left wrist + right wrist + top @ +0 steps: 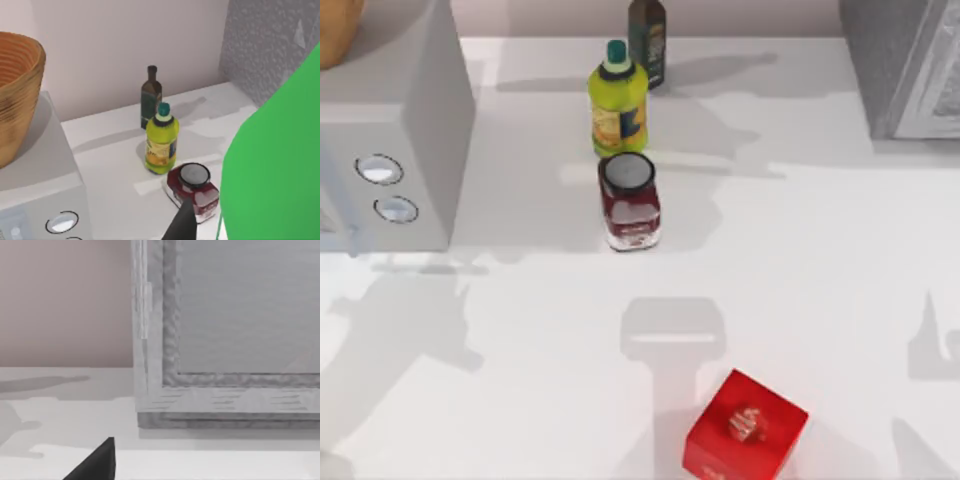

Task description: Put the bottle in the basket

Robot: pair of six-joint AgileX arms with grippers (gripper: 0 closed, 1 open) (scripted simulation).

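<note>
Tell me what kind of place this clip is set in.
Probably a rendered kitchen counter. A white worktop carries a microwave-like appliance with round knobs, a woven basket sitting on top of it, plus an oil bottle and a dark red jar.

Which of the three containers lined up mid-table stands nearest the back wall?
The dark bottle. It stands right behind the yellow-green bottle, at the table's rear edge; the red jar is the front one of the row.
</note>
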